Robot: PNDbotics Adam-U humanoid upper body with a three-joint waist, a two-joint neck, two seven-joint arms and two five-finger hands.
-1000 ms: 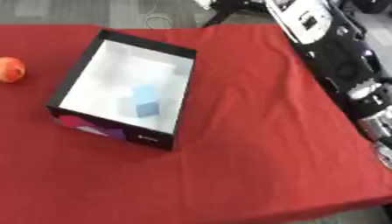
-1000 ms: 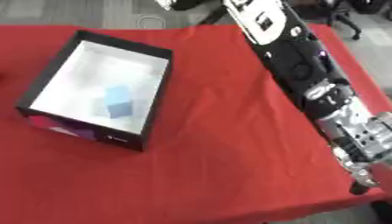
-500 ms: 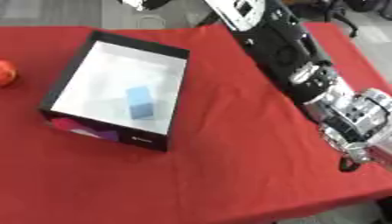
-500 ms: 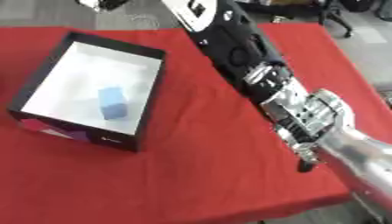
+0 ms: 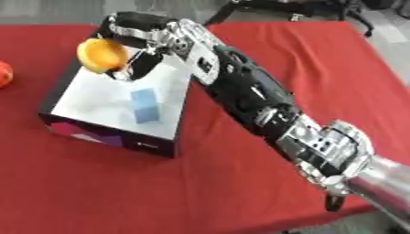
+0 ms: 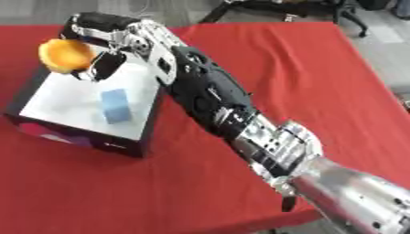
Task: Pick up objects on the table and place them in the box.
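A black-walled box [image 5: 112, 136] with a white floor stands at the left of the red table. A light blue block [image 5: 146, 105] lies inside it. My right arm reaches from the lower right across the table to the box's far end. There my right hand [image 5: 142, 33] is shut on a round orange-yellow object [image 5: 102, 55], held above the box's far left corner. Another red-orange round object [image 5: 3, 73] lies on the cloth at the left edge, outside the box. My left hand shows in neither view.
The red cloth [image 5: 320, 68] covers the table, whose front edge runs along the lower right. Black chair legs [image 5: 296, 8] and grey floor lie beyond the far edge. My right forearm [image 6: 240, 123] crosses the middle of the table.
My right arm has swung from the right side across to the box. Its hand now holds an orange-yellow object over the box's far corner. The picture has also shifted.
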